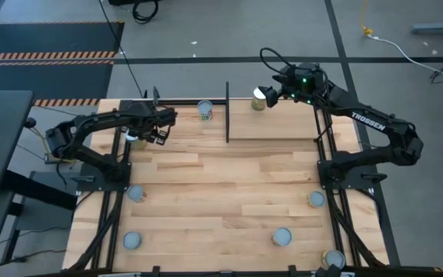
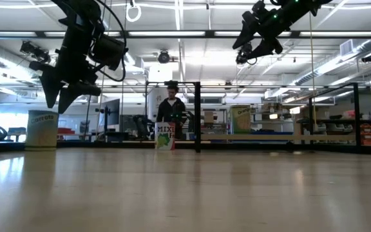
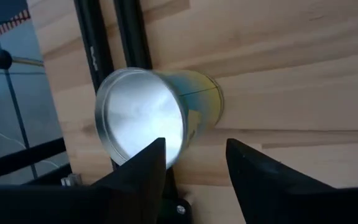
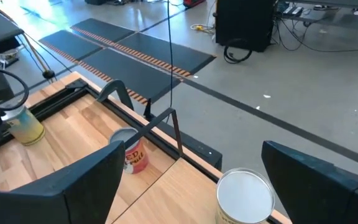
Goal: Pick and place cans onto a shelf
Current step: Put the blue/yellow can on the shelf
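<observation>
the left gripper (image 3: 194, 165) hangs above a can (image 3: 157, 118) at the bench's left edge, its fingers (image 3: 145, 163) apart with the silvery lid showing between and beyond them; the step in hand looks like the pick of this can, and to do it well the gripper should centre over the lid so the can's round wall sits evenly between the fingers, come down straight, and close on the side label rather than the rim, minding the black frame rail (image 3: 95, 50) just beside the can; this can is a short cylinder with a pale reflective lid and a yellow-green label, upright as far as can be told; nearer the front of the bench (image 1: 221, 208) five more cans stand well apart, untouched, among them one near the middle front (image 1: 282, 236); farther off a can (image 1: 204, 110) stands just left of the black upright, and the right gripper (image 1: 271, 93), fingers spread wide, hovers by a tan can (image 1: 259, 99) resting on the shelf (image 1: 275, 127) at its far edge, seemingly already placed.
</observation>
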`<state>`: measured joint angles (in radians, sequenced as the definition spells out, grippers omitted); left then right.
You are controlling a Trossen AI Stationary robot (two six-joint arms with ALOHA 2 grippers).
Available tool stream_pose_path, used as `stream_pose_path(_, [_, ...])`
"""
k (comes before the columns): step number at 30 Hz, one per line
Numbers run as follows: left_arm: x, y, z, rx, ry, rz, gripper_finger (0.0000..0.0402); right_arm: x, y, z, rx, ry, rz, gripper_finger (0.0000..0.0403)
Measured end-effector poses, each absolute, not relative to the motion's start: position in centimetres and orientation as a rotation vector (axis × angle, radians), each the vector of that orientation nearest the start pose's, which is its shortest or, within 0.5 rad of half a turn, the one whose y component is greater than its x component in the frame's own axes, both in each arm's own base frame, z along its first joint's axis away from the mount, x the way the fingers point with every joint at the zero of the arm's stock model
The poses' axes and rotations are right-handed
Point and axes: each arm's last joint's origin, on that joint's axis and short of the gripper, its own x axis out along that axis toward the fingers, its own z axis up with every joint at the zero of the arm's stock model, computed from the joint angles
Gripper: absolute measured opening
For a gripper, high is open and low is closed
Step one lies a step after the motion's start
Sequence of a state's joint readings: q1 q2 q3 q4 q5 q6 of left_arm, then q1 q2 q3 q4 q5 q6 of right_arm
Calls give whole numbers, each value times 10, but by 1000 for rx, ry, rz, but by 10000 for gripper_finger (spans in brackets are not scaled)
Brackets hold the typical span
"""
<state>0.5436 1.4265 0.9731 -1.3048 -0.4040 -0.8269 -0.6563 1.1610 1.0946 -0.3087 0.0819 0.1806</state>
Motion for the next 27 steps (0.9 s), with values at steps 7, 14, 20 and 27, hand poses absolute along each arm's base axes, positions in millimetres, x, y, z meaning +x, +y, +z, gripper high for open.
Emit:
stream_pose_path(7, [174, 120, 216, -628, 1400, 1428, 173, 199, -156, 354, 274, 305, -761, 384])
stream_pose_path(14, [161, 124, 197, -685, 1423, 1455, 171, 199, -156, 352, 266, 324, -752, 384])
stream_pose_path(20, [165, 114, 193, -534, 1427, 1464, 139, 199, -148, 353, 290, 342, -712, 384])
stream_pose_path(27, [172, 107, 194, -452, 1426, 1410, 18, 202, -109, 373, 167, 262, -537, 374])
